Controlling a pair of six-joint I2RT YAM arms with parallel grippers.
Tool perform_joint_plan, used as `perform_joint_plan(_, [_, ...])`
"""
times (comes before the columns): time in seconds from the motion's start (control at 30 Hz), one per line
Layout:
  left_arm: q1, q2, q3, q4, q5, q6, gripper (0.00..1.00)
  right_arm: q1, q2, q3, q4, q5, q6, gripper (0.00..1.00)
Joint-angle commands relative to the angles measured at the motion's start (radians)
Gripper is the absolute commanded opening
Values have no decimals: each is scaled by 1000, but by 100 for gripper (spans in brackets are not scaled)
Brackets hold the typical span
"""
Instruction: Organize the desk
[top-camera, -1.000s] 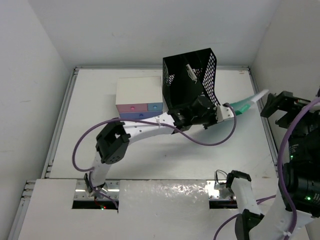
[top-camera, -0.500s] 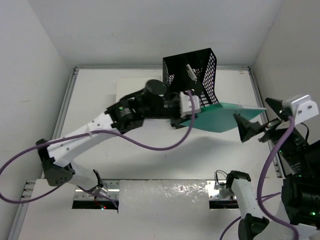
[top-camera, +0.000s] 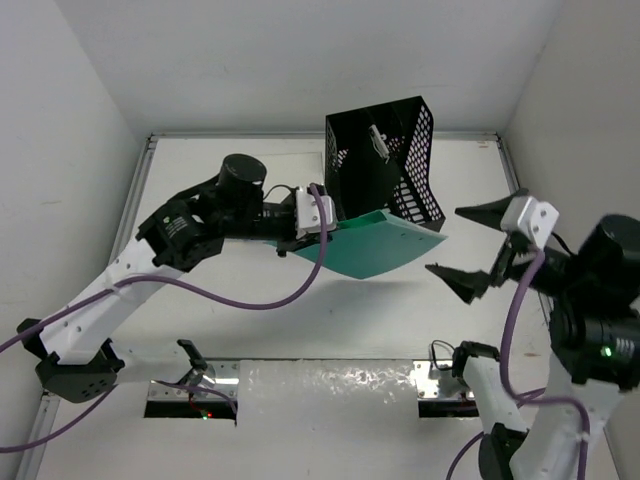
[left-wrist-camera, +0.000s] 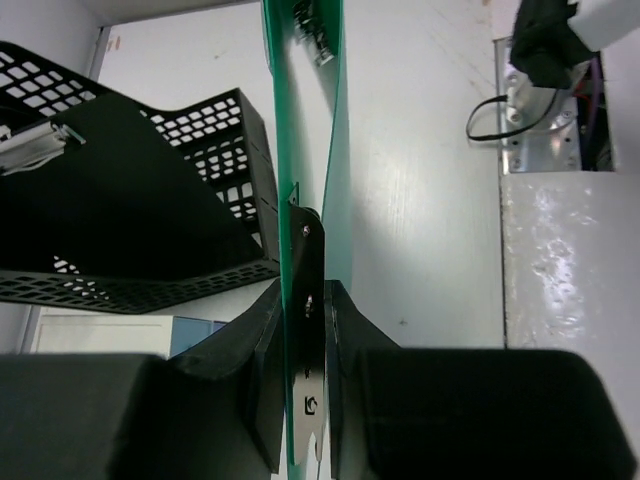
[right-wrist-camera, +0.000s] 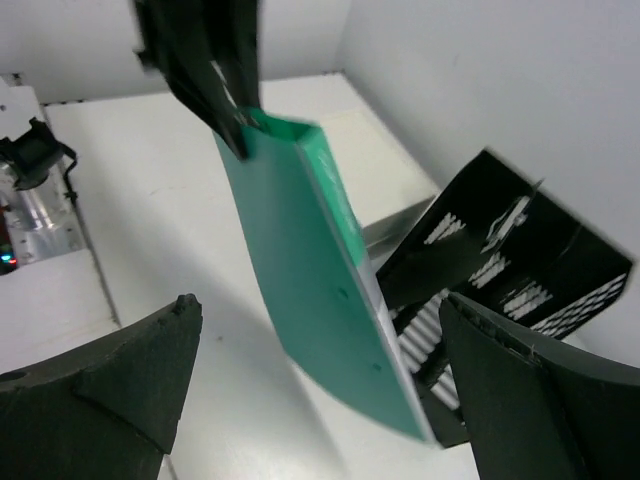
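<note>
We saw the left hand (top-camera: 300, 232) pressed together on the near corner of a green folder (top-camera: 385, 245), a thin, smooth plastic one with two flexible leaves that bowed slightly. The folder hung in the air above the worktop (top-camera: 340, 320) and cast a soft shadow on it. The worktop was a broad, matte-white rectangle spread under both arms, with thin metal rails (top-camera: 125, 240) along its left and far edges.

At the far side stood a black file holder (top-camera: 385, 170) of rigid perforated sheet, with a sloping cut-away front and a small metal clip (top-camera: 378, 140) on its inner wall. From above, the folder's far edge overlapped the holder's foot, but we could not tell whether they touched.

The right hand (top-camera: 470, 245) was spread wide, its dark tapered fingers (top-camera: 450, 278) pointing towards the folder's free end but apart from it.

Open white surface lay in front of the holder, under the folder and towards the near edge. A purple cable (top-camera: 240, 300) drooped from the left arm over that space.
</note>
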Motion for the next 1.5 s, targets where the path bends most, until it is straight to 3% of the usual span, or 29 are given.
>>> perform_joint_plan(0.0, [-2,-56,86,7,52,24,0,5,46,-127,124,-52,-10,99])
perform_joint_plan(0.1, [-5,-61,88,10,44,1,0,5,50,-188,222,-147,16,99])
perform_joint_plan(0.2, [-5,-58,83,18,43,-4,0,5,23,-292,408,-210,148,99])
perform_joint_plan(0.3, [-5,-47,91,22,69,-10,0,5,-14,-479,827,-248,460,99])
perform_joint_plan(0.33, [-5,-36,94,26,70,-15,0,5,-17,-520,1070,-250,651,99])
perform_joint_plan(0.43, [-7,-9,109,30,72,-18,0,6,-6,-605,1250,-272,768,99])
perform_joint_plan(0.77, [-25,92,226,38,71,-39,0,182,95,-658,1139,-226,604,98])
perform_joint_plan(0.87, [-42,126,256,38,60,-39,0,280,164,-584,807,-163,315,97])
perform_joint_plan(0.9, [-42,138,263,44,64,-47,0,313,190,-535,491,-59,36,95])
perform_joint_plan(0.93, [-42,143,276,42,67,-49,0,397,240,-454,392,59,-46,92])
perform_joint_plan(1.03, [-43,148,289,42,71,-47,0,434,276,-421,305,78,-106,56])
perform_joint_plan(1.07, [-42,146,290,42,64,-47,0,436,255,-438,345,83,-79,49])
perform_joint_plan(1.13, [-42,137,287,46,28,-49,0,436,212,-512,512,142,47,25])
perform_joint_plan(1.17, [-42,128,284,52,15,-52,0,434,172,-534,552,182,108,8])
perform_joint_plan(1.2, [-42,126,279,56,-14,-55,0,436,152,-557,653,204,153,0])
perform_joint_plan(1.27, [-43,119,273,76,-61,-78,0,436,114,-620,738,234,220,0])
perform_joint_plan(1.3, [-42,111,269,85,-119,-88,12,436,83,-638,794,289,278,0])
perform_joint_plan(1.33, [-42,109,264,105,-158,-104,32,434,71,-637,805,322,296,0])
perform_joint_plan(1.37, [-42,103,261,114,-199,-111,71,436,60,-634,810,354,326,0])
perform_joint_plan(1.4, [-42,102,260,122,-291,-116,92,434,38,-619,824,418,343,0])
perform_joint_plan(1.43, [-42,99,258,139,-348,-119,100,434,31,-607,826,441,374,0])
perform_joint_plan(1.47, [-42,97,258,151,-404,-116,100,434,21,-593,832,469,385,0])
